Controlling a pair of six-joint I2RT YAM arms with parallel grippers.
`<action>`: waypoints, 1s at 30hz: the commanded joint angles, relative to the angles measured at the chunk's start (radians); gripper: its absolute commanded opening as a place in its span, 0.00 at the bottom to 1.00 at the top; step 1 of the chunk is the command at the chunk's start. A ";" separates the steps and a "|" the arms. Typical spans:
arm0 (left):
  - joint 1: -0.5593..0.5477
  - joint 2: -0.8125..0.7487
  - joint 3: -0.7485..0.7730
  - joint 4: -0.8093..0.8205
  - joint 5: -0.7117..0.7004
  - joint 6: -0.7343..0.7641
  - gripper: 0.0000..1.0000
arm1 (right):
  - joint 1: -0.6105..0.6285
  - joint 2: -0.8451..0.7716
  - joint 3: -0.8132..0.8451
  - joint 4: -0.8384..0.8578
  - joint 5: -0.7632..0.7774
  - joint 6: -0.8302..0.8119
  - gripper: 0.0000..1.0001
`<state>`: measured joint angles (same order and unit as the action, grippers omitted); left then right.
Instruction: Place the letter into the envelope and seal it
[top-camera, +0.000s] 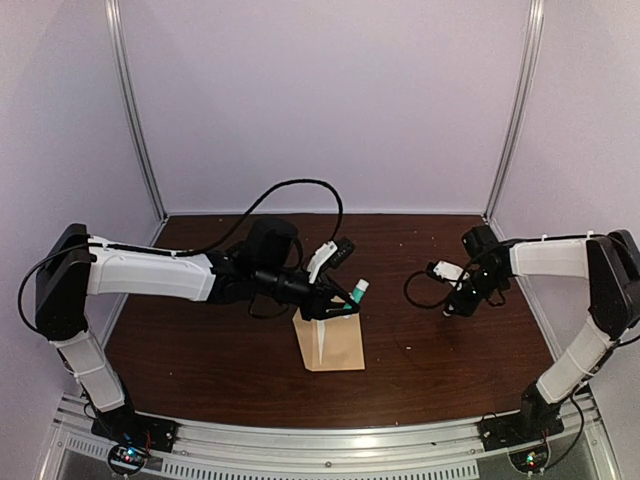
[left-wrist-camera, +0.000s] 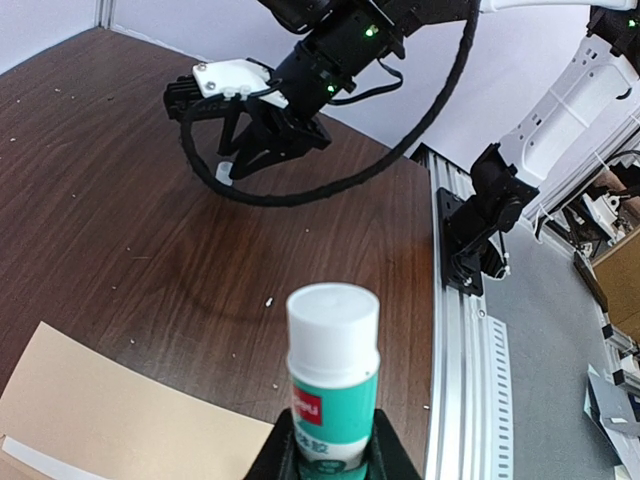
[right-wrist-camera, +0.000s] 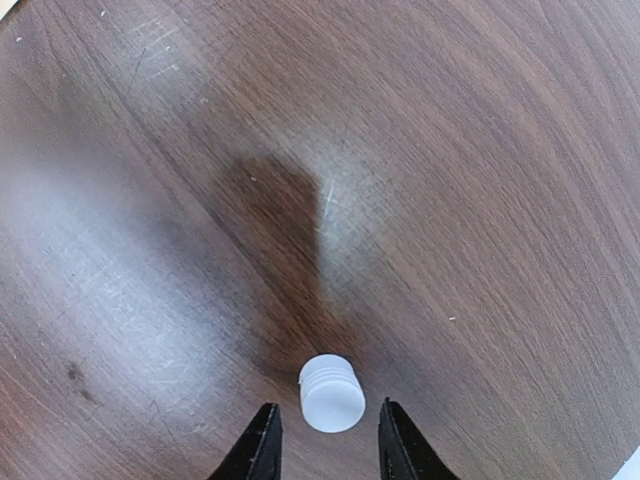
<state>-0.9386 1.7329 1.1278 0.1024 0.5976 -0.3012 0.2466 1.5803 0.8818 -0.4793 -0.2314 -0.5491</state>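
left gripper (left-wrist-camera: 335, 455) clamped on glue stick (left-wrist-camera: 333, 370), well above the envelope (top-camera: 338, 345) | right gripper (right-wrist-camera: 322, 440) jaws loosely apart around the cap (right-wrist-camera: 331, 392), not squeezing it | I'd lift right clear first, then swipe glue lightly where it seals

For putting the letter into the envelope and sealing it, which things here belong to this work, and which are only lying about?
In the job: envelope; glue stick, held in the left gripper; pale strip at the envelope's edge, perhaps the letter.
Lying about: white cap on the table, inside the open right gripper; tan box off the table.
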 joint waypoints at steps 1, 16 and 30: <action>0.003 -0.033 0.003 0.023 -0.005 0.023 0.02 | 0.006 -0.062 0.051 -0.054 0.006 0.015 0.34; 0.009 -0.024 0.017 0.053 0.012 0.113 0.03 | 0.021 -0.152 0.380 -0.116 -0.780 0.186 0.52; 0.009 -0.014 0.068 0.145 0.021 0.016 0.05 | 0.245 -0.069 0.472 -0.035 -0.919 0.323 0.59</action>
<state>-0.9356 1.7329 1.1580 0.1440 0.6098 -0.2478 0.4606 1.4845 1.3323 -0.5568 -1.1011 -0.2836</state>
